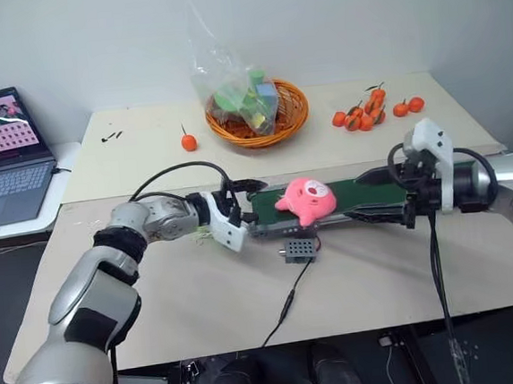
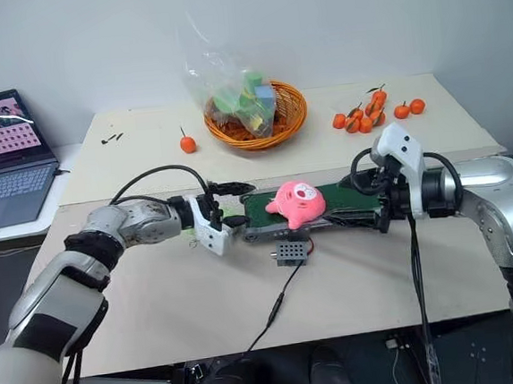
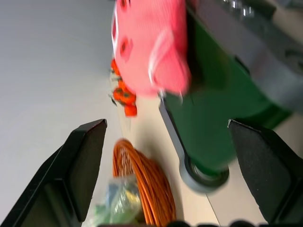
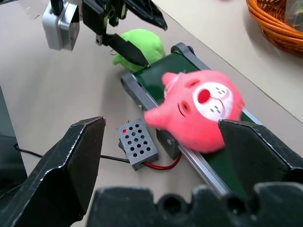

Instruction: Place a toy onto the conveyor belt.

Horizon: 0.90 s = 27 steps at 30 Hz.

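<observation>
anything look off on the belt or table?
The pink toy lies on the conveyor belt but overhangs its near edge, above the control box. A green plush toy sits on the table right at the belt's end roller. The left gripper is open.

One pink toy (image 1: 305, 198) lies on one belt (image 1: 364, 191). One green toy (image 4: 139, 46) sits at the belt's end. One control box (image 1: 298, 248) stands just beside the belt. One basket (image 1: 290, 117) stands behind the belt, holding one plastic bag (image 1: 229, 78). One lone orange fruit (image 1: 188, 142) lies left of the basket; a cluster of about seven (image 1: 371, 112) lies right of it. One laptop (image 1: 2, 156) sits far left of the basket. Two pincers: left (image 1: 237, 207), right (image 4: 165, 156).
</observation>
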### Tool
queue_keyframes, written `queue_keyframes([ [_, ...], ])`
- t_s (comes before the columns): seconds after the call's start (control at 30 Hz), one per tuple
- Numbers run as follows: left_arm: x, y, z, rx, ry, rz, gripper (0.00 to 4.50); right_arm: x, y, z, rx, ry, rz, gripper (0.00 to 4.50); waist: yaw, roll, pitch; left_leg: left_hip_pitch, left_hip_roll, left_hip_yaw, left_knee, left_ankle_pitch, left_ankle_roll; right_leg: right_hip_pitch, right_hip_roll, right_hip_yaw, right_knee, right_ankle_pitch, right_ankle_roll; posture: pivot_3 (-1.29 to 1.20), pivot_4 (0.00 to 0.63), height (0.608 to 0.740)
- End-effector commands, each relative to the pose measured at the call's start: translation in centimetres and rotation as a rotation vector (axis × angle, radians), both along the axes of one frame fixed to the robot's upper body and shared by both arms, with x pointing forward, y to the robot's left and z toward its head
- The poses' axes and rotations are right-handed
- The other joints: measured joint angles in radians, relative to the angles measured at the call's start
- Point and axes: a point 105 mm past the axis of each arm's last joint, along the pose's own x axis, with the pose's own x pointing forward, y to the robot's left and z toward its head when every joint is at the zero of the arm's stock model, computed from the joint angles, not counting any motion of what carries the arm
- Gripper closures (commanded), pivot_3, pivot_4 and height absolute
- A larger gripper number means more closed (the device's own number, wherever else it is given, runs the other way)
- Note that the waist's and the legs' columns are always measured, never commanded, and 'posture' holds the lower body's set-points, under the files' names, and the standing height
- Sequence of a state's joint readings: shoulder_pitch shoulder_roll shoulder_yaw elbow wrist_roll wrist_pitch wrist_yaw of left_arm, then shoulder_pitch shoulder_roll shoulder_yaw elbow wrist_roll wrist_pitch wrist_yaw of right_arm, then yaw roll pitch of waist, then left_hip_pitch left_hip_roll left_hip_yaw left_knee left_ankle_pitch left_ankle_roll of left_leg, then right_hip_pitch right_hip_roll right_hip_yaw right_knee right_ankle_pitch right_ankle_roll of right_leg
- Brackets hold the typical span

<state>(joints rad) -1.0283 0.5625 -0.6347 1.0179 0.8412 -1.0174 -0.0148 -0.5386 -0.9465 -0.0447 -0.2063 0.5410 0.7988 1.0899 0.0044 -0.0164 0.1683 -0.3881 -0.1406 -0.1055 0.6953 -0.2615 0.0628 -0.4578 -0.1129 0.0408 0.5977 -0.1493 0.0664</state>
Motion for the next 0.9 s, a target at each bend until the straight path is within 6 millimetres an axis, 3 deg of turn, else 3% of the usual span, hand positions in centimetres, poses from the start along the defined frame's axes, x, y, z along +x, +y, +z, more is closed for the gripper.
queue_keyframes([
  [0.03,0.5,0.6,1.9,-0.16,0.057,0.066,0.11,0.2,0.3,1.3,-0.003,-0.062,0.028,0.0,0.001,0.0,0.0,0.0,0.0,0.0,0.0,0.001,-0.001,0.0,0.0,0.0,0.0,0.0,0.0,0.0,0.15,0.74],
  [0.13,0.1,0.7,3.3,-0.437,0.396,0.127,0.11,0.4,0.3,1.6,-0.01,-0.068,0.038,0.0,0.0,0.0,0.0,-0.001,0.0,0.001,0.001,0.002,-0.003,-0.002,-0.001,-0.001,0.0,0.0,0.0,0.0,0.15,0.74],
  [0.23,-1.8,1.0,4.2,-0.591,0.799,0.094,0.11,0.5,0.5,1.7,-0.011,-0.067,0.057,0.0,-0.01,0.0,0.0,-0.003,0.0,0.002,0.002,0.0,0.0,-0.004,-0.002,-0.002,0.005,0.0,0.0,0.0,0.15,0.74],
  [0.4,-2.6,3.2,6.4,-0.808,1.16,0.193,0.11,0.9,0.7,1.8,-0.017,-0.068,0.076,0.0,-0.02,0.0,0.0,-0.005,0.0,0.003,0.004,-0.001,0.001,-0.007,-0.001,-0.002,0.01,0.0,0.0,0.0,0.15,0.74],
  [0.5,-3.5,3.9,7.2,-0.836,1.229,0.213,0.11,1.2,0.7,1.8,-0.016,-0.069,0.081,0.0,-0.021,0.0,0.0,-0.001,0.0,0.004,0.004,-0.002,0.002,-0.006,-0.001,-0.002,0.011,0.0,0.0,0.0,0.15,0.74],
  [0.63,-4.7,6.4,7.8,-0.906,1.239,0.324,0.11,1.6,1.3,1.7,-0.012,-0.07,0.11,0.0,-0.025,0.0,0.0,0.007,0.001,0.004,0.001,-0.002,0.003,0.0,0.0,-0.001,0.01,0.0,0.0,0.0,0.15,0.74],
  [0.9,-8.6,6.9,8.8,-0.914,1.332,0.256,0.11,2.2,1.8,1.9,-0.011,-0.077,0.144,0.0,-0.018,0.0,0.0,0.008,0.002,0.005,0.0,-0.002,0.0,-0.001,0.0,-0.001,0.009,0.0,-0.001,0.0,0.15,0.74],
])
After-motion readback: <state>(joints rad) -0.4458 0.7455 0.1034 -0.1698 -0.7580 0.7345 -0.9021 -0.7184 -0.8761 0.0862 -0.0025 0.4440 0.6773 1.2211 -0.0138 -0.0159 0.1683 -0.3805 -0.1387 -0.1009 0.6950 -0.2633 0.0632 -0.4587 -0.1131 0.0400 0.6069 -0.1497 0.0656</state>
